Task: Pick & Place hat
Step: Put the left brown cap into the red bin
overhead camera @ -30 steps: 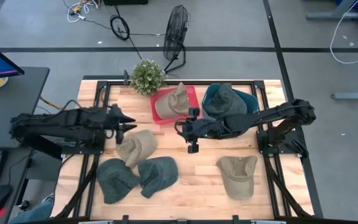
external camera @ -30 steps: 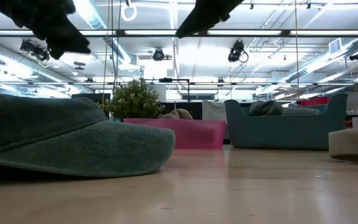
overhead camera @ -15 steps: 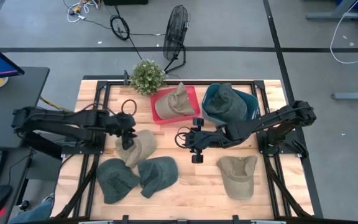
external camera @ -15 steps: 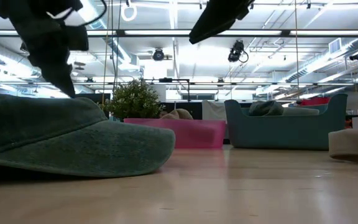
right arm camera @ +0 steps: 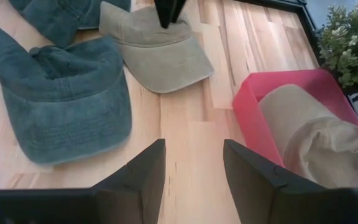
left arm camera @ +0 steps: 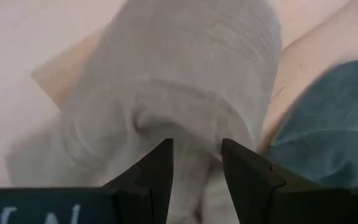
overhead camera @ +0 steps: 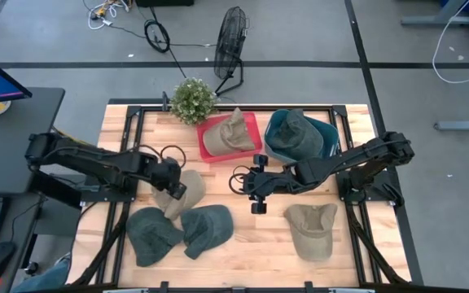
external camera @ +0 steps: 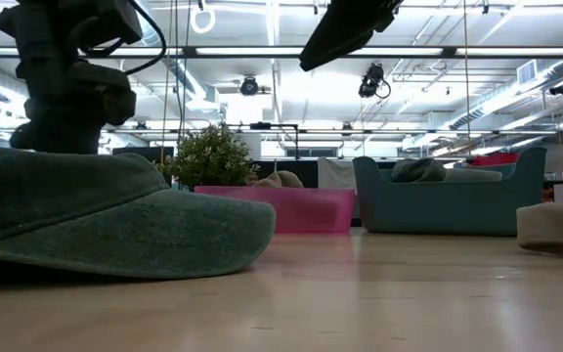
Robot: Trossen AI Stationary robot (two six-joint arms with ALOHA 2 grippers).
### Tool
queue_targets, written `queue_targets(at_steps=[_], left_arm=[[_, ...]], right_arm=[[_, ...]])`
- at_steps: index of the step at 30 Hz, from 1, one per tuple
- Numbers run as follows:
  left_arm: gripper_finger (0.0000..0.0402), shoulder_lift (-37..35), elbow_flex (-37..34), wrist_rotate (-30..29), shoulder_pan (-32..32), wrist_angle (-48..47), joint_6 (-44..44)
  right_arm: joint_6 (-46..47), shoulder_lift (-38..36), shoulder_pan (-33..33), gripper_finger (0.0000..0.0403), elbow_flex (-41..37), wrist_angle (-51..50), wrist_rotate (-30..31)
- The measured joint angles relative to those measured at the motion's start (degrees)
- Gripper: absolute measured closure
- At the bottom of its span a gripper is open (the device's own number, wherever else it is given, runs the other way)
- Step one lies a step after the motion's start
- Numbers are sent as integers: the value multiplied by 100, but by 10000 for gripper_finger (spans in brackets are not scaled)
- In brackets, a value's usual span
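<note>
A tan hat (overhead camera: 184, 194) lies on the table left of centre, its crown also showing in the left wrist view (left arm camera: 185, 81). My left gripper (overhead camera: 175, 185) is open and points down right over that crown, one finger on each side of a raised fold (left arm camera: 194, 134). My right gripper (overhead camera: 249, 187) is open and empty above the table's middle. Two green hats (overhead camera: 151, 234) (overhead camera: 208, 228) lie by the near edge, and another tan hat (overhead camera: 312, 229) lies at the near right. My left gripper comes at the tan hat's crown (left arm camera: 191, 124) from above, pointing down, with its open fingertips (left arm camera: 160, 165) level with the cloth. I cannot tell whether they touch it. The hat lies flat on the table.
A pink bin (overhead camera: 251, 122) holding a tan hat and a teal bin (overhead camera: 328, 134) holding a green hat stand at the far side, beside a potted plant (overhead camera: 194, 99). Bare wood lies between the green hats and the right tan hat.
My left gripper has gone toward the table's near edge and down, tipping to point down onto the tan hat's crown. My right gripper has shifted a little toward the near edge and then kept still. The hats have not moved.
</note>
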Motion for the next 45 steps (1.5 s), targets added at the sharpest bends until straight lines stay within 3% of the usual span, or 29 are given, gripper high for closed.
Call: queue_targets(at_steps=[7, 14, 23, 26, 29, 32, 36, 40, 45], left_arm=[[260, -5, 0, -183, -437, 604, -774], [260, 169, 1, -311, -652, 442, -1438], [261, 793, -1, -611, -879, 1045, -1419], [278, 961, 0, -621, -953, 1253, -1098], [324, 1028, 1, -610, -1023, 1234, -969], [382, 1030, 5, -617, -1107, 1250, -648], [391, 999, 292, -614, -1198, 1066, 220], [395, 998, 989, -612, -1286, 905, 2059], [395, 993, 1781, -821, -1287, 822, 4199]], right_arm=[[-28, 4, -4, 236, 0, -36, 0], [-295, 4, -4, 236, -2, -45, 2], [-458, 7, -4, 236, -1, -126, 0], [-506, 7, -4, 236, -2, -100, 0], [-622, 7, -4, 236, -2, -63, 0], [-902, 7, -4, 236, -2, -65, 0], [-1571, 7, -26, 236, -2, 31, 0], [-2268, 46, -108, 236, -2, 307, -105], [-2851, 163, -311, 236, -5, 864, -1212]])
